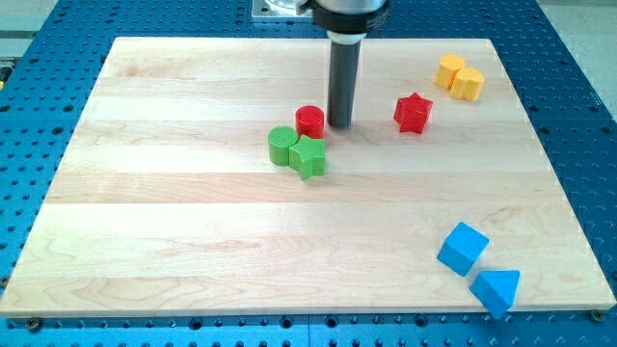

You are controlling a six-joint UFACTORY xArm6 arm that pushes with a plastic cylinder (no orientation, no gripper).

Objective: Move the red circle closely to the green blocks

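Dark and upright, the rod runs out of the view's top, where only the lower edge of its black mount shows, so how it joins the arm is cut off; it carries no gripper or fingers to open or close, only my tip (339,124), which rests on the board just to the view's right of the red circle (309,120), near it, though whether they touch cannot be made out. The red circle sits against the upper edge of the two green blocks, a green circle (281,145) and a green star (309,156), which touch one another. Farther to the view's right lies a red star (413,113), and two yellow blocks (460,77), shapes unclear, huddle together near the top right. A blue cube (463,248) and a blue triangle (496,287) sit at the bottom right. Everything rests on a pale wooden board (174,231) laid over a blue perforated table (39,58).
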